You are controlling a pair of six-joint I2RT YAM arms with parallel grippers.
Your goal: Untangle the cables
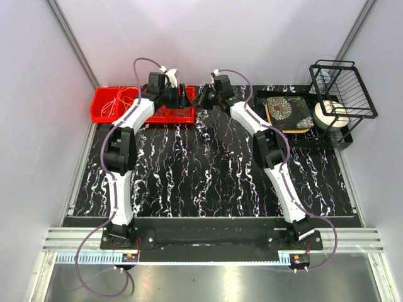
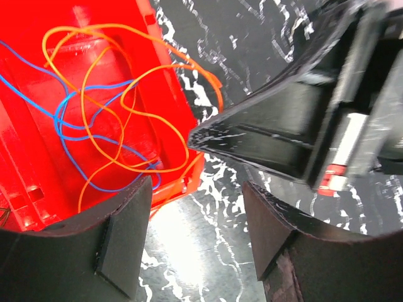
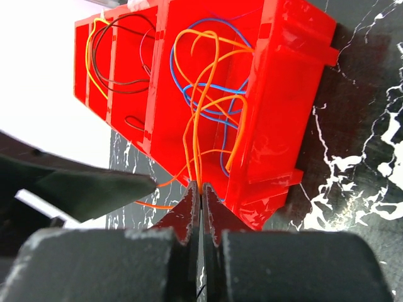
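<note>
The cables lie in a red bin [image 1: 101, 112] at the back left of the table. Orange loops [image 3: 196, 145] and blue cable [image 2: 58, 116] are tangled together in the bin's end compartment. My right gripper [image 3: 201, 186] is at the bin's corner, shut on orange cable strands that run up out of the bin into its fingertips; one orange strand hangs over the rim onto the table. My left gripper [image 2: 195, 207] hovers open beside the same corner, over the marbled table, with nothing between its fingers. In the top view the two grippers [image 1: 181, 94] [image 1: 204, 97] nearly meet.
A further bin compartment holds dark and yellow cables [image 3: 119, 82]. A black wire rack [image 1: 343, 82], a flower-patterned square [image 1: 288, 112] and a white roll [image 1: 330, 114] are at the back right. Grey walls close in both sides.
</note>
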